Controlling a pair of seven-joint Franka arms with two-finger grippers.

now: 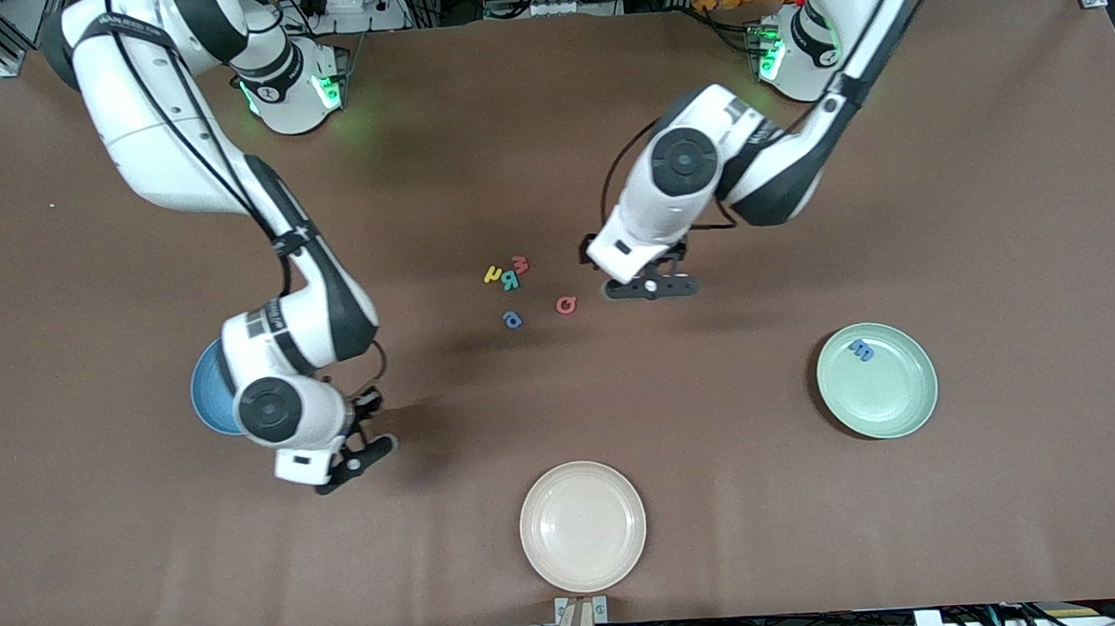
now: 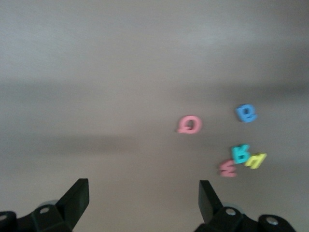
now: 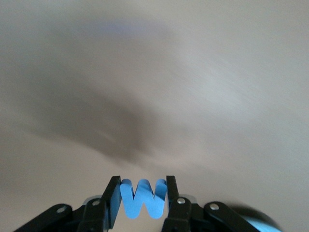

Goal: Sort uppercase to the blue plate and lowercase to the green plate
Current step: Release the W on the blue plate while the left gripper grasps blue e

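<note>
One letter is sorted: blue m [image 1: 862,349] lies on green plate [image 1: 892,408]. Right gripper [image 1: 359,449], at 3 o'clock of blue plate [image 1: 207,393], clamps blue W [image 3: 143,198]. Left gripper [image 1: 653,287], jaws wide, empty, hovers at 3 o'clock of red Q [image 1: 567,304]. Five letters remain loose.

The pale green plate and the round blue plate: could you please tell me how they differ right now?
The pale green plate lies in full view toward the left arm's end; the round blue plate is mostly hidden under the right arm. The green one holds a small blue letter; the blue one's contents are hidden. Both are round.
</note>
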